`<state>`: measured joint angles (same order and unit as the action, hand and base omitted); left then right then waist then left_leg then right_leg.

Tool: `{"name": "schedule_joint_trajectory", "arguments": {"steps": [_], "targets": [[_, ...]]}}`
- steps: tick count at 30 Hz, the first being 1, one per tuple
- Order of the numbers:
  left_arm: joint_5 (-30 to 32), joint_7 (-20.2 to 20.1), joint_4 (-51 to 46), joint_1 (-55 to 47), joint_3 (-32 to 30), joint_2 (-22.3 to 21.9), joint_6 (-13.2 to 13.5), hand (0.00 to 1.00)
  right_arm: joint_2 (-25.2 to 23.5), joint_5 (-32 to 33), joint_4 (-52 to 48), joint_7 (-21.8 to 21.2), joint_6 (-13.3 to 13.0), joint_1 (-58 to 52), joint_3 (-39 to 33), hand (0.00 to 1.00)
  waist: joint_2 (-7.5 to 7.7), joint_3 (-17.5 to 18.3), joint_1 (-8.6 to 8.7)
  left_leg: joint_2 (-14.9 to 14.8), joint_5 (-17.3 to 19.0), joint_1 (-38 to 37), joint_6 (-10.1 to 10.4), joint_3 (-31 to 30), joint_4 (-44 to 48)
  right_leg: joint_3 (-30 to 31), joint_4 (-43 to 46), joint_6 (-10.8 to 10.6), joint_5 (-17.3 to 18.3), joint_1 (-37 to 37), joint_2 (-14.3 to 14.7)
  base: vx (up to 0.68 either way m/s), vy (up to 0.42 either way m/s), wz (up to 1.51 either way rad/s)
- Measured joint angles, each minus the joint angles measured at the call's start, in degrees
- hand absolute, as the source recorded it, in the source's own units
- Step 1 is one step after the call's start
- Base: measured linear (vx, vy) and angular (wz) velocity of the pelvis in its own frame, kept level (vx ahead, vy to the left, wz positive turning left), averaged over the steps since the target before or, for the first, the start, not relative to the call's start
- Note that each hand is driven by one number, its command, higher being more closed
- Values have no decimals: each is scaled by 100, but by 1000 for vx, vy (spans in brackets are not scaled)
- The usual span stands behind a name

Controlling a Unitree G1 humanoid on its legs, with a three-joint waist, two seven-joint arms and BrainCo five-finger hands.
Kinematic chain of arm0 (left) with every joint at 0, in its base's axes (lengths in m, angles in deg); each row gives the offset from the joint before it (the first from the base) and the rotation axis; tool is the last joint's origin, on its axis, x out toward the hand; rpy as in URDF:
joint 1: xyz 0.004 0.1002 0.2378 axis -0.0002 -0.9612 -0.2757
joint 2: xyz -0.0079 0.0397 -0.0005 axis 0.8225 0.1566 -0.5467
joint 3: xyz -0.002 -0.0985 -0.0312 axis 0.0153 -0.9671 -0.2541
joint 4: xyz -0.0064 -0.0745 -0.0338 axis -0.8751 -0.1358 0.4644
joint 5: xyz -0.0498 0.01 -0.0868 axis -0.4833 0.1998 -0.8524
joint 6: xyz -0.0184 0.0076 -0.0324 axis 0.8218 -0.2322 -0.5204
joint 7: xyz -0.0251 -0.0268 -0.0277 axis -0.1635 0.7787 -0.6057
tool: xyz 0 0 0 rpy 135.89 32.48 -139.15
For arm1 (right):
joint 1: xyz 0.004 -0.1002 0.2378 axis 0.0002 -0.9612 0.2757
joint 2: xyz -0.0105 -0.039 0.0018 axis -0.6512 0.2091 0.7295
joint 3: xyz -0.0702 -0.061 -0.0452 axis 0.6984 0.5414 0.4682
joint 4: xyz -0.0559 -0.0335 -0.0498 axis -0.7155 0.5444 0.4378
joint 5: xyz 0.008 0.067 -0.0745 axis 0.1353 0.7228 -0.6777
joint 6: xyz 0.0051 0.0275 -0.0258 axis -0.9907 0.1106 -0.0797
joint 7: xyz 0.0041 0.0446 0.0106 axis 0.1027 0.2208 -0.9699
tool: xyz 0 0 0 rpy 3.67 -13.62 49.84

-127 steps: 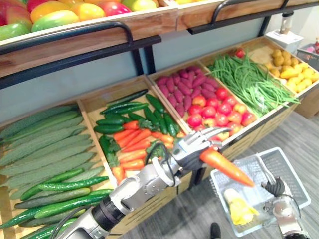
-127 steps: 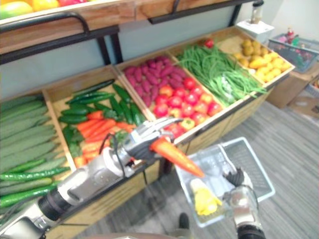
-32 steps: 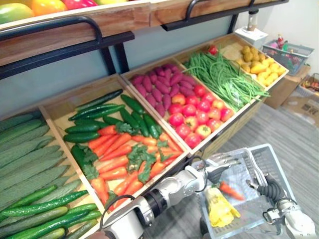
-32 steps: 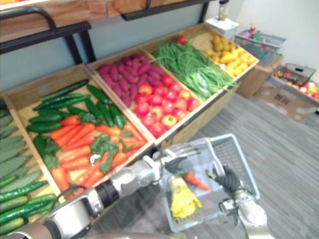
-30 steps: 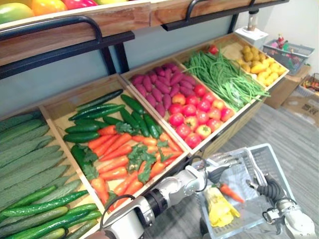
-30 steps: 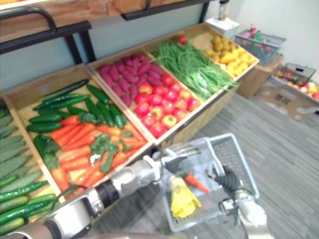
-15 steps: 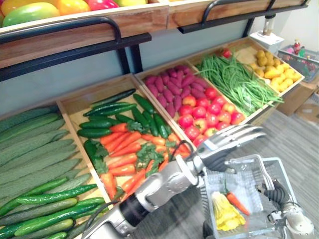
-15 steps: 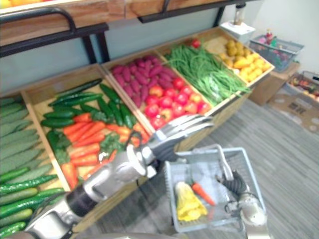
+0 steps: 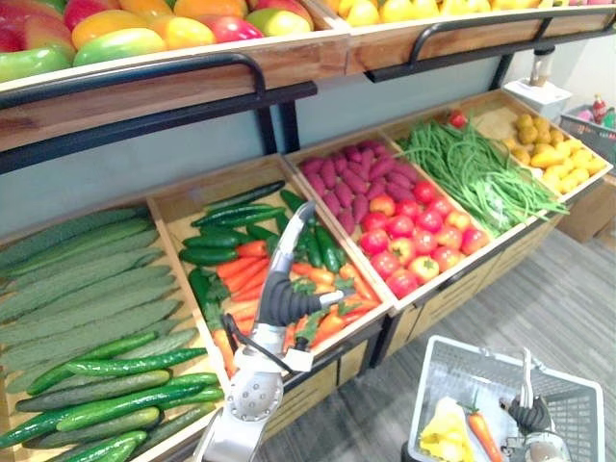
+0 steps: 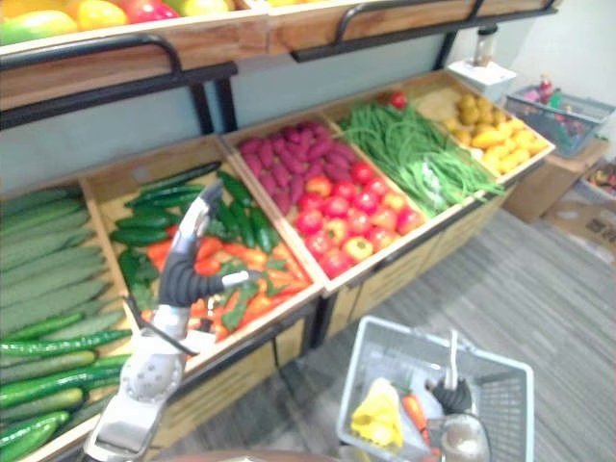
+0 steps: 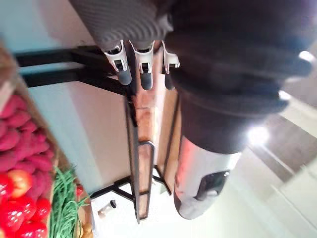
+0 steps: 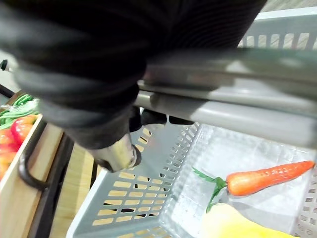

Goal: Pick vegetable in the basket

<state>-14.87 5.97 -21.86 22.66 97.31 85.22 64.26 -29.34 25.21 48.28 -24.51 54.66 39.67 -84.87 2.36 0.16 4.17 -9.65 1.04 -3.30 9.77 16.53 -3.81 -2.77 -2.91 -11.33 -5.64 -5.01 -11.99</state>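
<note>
On the far left of the wooden stand, long pale cucumbers (image 9: 82, 279) fill a crate of their own. In the next crate (image 9: 173, 197) dark green cucumbers (image 9: 231, 217) lie towards the back and loose carrots (image 9: 252, 281) towards the front. My left hand (image 9: 286, 289) hangs above those carrots, fingers (image 9: 300, 219) straight and pointing up towards the shelf rail, thumb out to the side – it holds nothing. Past it, purple sweet potatoes (image 9: 342, 173) share a crate with round red produce (image 9: 419, 241). Then comes a heap of green beans (image 9: 476, 173), then yellow produce (image 9: 549, 144) at the far end.

Low on the right, over the grey floor (image 9: 577, 308), hangs the grey slotted basket (image 9: 438, 351). The picked carrot (image 9: 478, 435) lies on the basket's bottom, leafy end towards a yellow item (image 9: 438, 438) just beside it. My right hand (image 9: 526, 417) carries the basket – its fingers are curled tight round the handle (image 9: 526, 371).
</note>
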Motion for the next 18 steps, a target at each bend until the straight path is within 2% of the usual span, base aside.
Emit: {"name": "schedule_joint_trajectory", "arguments": {"steps": [4,12,18], "targets": [[-237,-121,531,-238,41,-146,-235,0,-222,6,288,140,19,8,-119,100,-12,1,-120,-5,0,5,1,-14,2,-15,-7,1,-1,13,3,0,0,0],[-219,-158,617,-235,194,-153,-281,0,-276,9,288,282,46,61,-106,100,-37,-15,-98,-51,71,15,10,-10,176,-15,56,40,29,33,27,0,-8,-1],[-188,-4,639,-236,386,-140,-368,0,-222,11,307,436,69,210,124,100,-117,-91,-115,-265,404,96,81,157,752,195,122,81,73,21,185,-14,-35,-19]]}}
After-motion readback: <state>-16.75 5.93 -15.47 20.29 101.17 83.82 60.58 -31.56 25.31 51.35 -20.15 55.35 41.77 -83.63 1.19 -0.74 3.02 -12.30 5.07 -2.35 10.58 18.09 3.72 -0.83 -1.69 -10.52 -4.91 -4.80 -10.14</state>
